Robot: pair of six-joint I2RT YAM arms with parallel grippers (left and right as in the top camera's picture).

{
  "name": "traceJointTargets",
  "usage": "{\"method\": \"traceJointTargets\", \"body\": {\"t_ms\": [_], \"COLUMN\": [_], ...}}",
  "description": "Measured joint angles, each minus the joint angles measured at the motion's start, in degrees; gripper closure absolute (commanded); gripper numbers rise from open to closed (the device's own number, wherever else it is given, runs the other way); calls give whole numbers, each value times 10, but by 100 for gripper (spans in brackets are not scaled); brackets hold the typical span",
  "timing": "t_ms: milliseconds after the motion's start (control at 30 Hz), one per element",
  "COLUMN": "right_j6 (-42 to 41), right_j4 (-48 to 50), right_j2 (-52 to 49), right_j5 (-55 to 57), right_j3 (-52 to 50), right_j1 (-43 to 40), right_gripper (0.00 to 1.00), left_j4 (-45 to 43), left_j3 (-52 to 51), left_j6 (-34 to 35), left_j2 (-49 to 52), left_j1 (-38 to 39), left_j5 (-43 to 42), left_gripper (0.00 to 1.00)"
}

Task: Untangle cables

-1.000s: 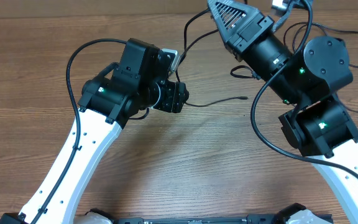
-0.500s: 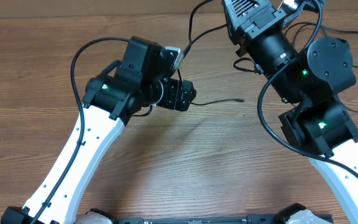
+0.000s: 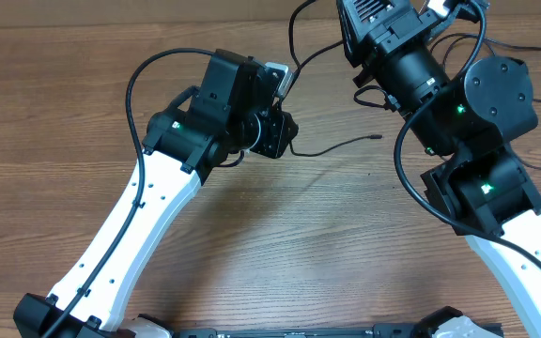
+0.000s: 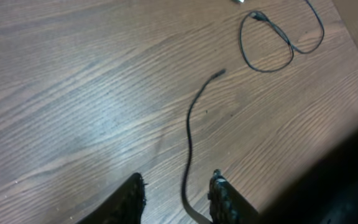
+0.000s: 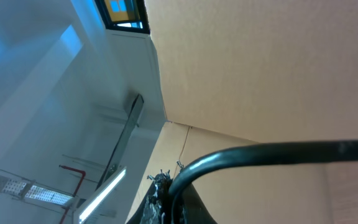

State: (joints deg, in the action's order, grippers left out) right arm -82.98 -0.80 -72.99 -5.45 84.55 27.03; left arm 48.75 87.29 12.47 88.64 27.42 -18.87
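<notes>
While splayed above the table point(image 4: 73, 93), left hand point(image 4: 178, 202) astride one thin cable point(image 4: 189, 127).

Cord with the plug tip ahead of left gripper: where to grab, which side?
Take the cord on its straight middle stretch, from above, left gripper straddling it crosswise. That stretch runs nearly straight toward the gap between the open fingers, so little realignment seems needed.

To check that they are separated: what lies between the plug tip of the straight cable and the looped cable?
Only bare table wood lies between the plug tip and the looped cable; the left wrist view shows the gap.
</notes>
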Motion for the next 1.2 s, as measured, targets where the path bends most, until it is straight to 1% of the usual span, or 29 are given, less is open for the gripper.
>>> {"method": "traceJointTargets", "body": {"t_ms": [133, 400, 567, 900, 1067, 1200], "right_j6": [18, 31, 48, 147, 208, 250], "right_j4": [-17, -51, -96, -241, -293, -341], "right_j2": [0, -2, -2, -2, -2, -2], "right_j5": [11, 19, 20, 48, 53, 71], "right_j3": [0, 0, 0, 0, 0, 0], "right_j1": [0, -2, -25, -92, -104, -108], "right_gripper": [96, 96, 96, 96, 96, 96], "left_j4": [6, 10, 28, 94, 105, 109], "left_j3": [0, 0, 0, 0, 0, 0], "left_j6": [-2, -6, -6, -6, -6, -6], "left_j2": [0, 0, 0, 0, 0, 0], "left_j1": [0, 0, 0, -28, -31, -31], "left_j5": [0, 0, 0, -1, -1, 26], "left_gripper": [96, 96, 96, 96, 96, 96]}}
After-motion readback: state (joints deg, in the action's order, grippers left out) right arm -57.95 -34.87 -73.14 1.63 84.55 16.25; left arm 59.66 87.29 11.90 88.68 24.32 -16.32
